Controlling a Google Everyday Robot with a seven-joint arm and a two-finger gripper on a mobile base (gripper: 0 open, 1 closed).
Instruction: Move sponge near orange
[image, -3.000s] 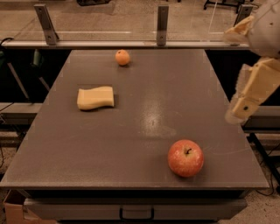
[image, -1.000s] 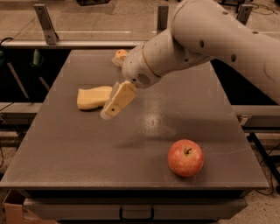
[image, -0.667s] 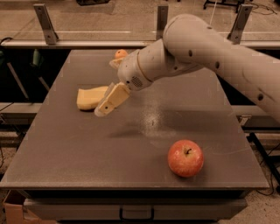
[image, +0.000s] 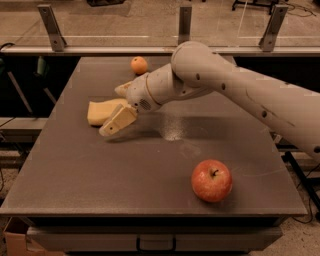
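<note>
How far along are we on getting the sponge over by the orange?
Done: the approach; the gripper is at the sponge, on the left side of the table. In hand: the grasp; its fingers stand open on either side of the sponge's right end, not closed. Left: close, lift, carry the sponge to the orange near the far edge and release.

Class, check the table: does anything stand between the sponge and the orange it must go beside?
Nothing visible does. The gripper, open, is at the sponge's right end, and no object shows between there and the orange. The apple sits far off, near the table's front edge.
</note>
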